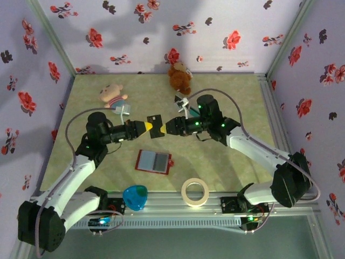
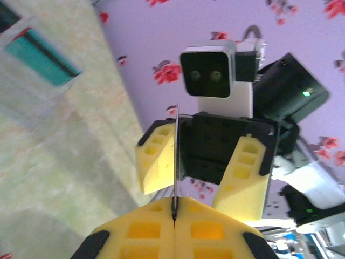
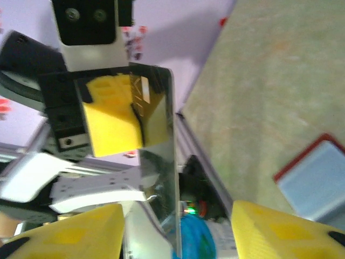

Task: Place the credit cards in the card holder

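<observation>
A dark credit card (image 1: 156,125) hangs above the mat between the two arms. My left gripper (image 1: 150,127) is shut on it. In the left wrist view the card (image 2: 176,156) stands edge-on, pinched at my left gripper (image 2: 173,213). My right gripper (image 1: 168,127) is open, its yellow fingers (image 2: 245,175) standing either side of the card without touching it. The glossy card (image 3: 159,162) sits in the gap of my right gripper (image 3: 178,237). The card holder (image 1: 154,161) lies open on the mat, red-bordered and pale inside, also in the right wrist view (image 3: 318,181).
One clear, teal-marked case lies further back, as do a pig toy (image 1: 112,95) and a brown bear (image 1: 179,78). A blue heart-shaped object (image 1: 135,196) and a tape roll (image 1: 194,191) sit by the front rail.
</observation>
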